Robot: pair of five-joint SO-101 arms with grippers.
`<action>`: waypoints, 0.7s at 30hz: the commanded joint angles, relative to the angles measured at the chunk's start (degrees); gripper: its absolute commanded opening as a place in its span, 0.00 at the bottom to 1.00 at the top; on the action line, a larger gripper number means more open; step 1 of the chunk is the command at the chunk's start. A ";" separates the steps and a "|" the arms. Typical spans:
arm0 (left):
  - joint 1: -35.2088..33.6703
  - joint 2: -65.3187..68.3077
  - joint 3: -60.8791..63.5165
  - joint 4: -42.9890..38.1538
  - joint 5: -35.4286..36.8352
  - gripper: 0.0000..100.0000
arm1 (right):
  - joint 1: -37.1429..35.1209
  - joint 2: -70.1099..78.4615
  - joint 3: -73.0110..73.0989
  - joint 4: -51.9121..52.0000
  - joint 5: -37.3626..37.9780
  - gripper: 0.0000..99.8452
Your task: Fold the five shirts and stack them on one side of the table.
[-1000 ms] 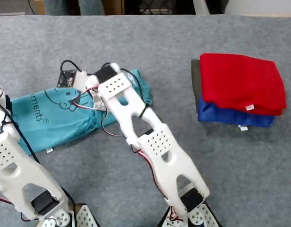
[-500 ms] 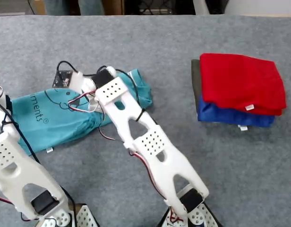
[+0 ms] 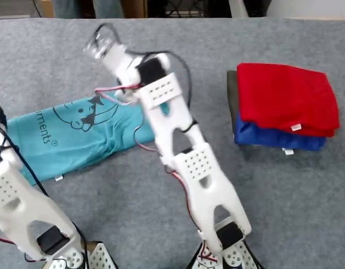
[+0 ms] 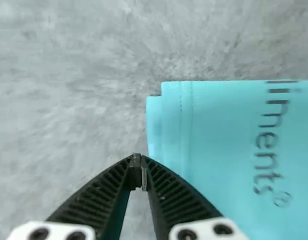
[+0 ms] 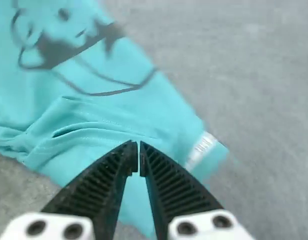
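Observation:
A teal shirt (image 3: 71, 131) with a cartoon print lies part-folded on the left of the grey table. My right gripper (image 5: 135, 149) is shut on nothing and hangs above the shirt's (image 5: 119, 120) printed end, close to its white label (image 5: 204, 147). In the high view the right arm (image 3: 161, 95) stands raised over that end. My left gripper (image 4: 137, 172) is shut with nothing in it, just off the hemmed corner of the shirt (image 4: 219, 145) and low over the cloth. The left arm (image 3: 10, 190) is at the table's left edge.
On the right side a folded red shirt (image 3: 284, 95) tops a stack, with a blue one (image 3: 273, 137) under it and a dark one (image 3: 232, 92) showing at the stack's left edge. Bare grey tabletop (image 3: 262, 196) lies between the stack and the teal shirt.
My right arm has lifted off the teal shirt and swung up toward the back of the table. The left arm has hardly moved.

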 commanded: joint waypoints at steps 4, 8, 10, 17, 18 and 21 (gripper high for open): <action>-0.66 -9.23 -1.63 12.66 0.62 0.14 | 0.88 -15.52 13.76 0.44 -2.20 0.01; -3.65 -5.80 2.95 12.22 0.88 0.26 | 0.88 -19.38 21.32 0.44 -2.20 0.01; -5.05 -2.90 3.12 9.14 0.97 0.26 | 0.88 -20.97 23.69 0.44 -2.20 0.01; -5.67 6.68 3.12 5.27 -4.40 0.26 | 0.79 -23.96 26.86 0.44 -2.20 0.01; -5.23 7.82 3.03 5.36 -5.10 0.26 | 0.79 -24.13 26.86 0.44 -2.29 0.01; -4.88 9.05 0.75 5.80 -5.10 0.26 | 0.44 -24.48 26.86 0.44 -2.29 0.01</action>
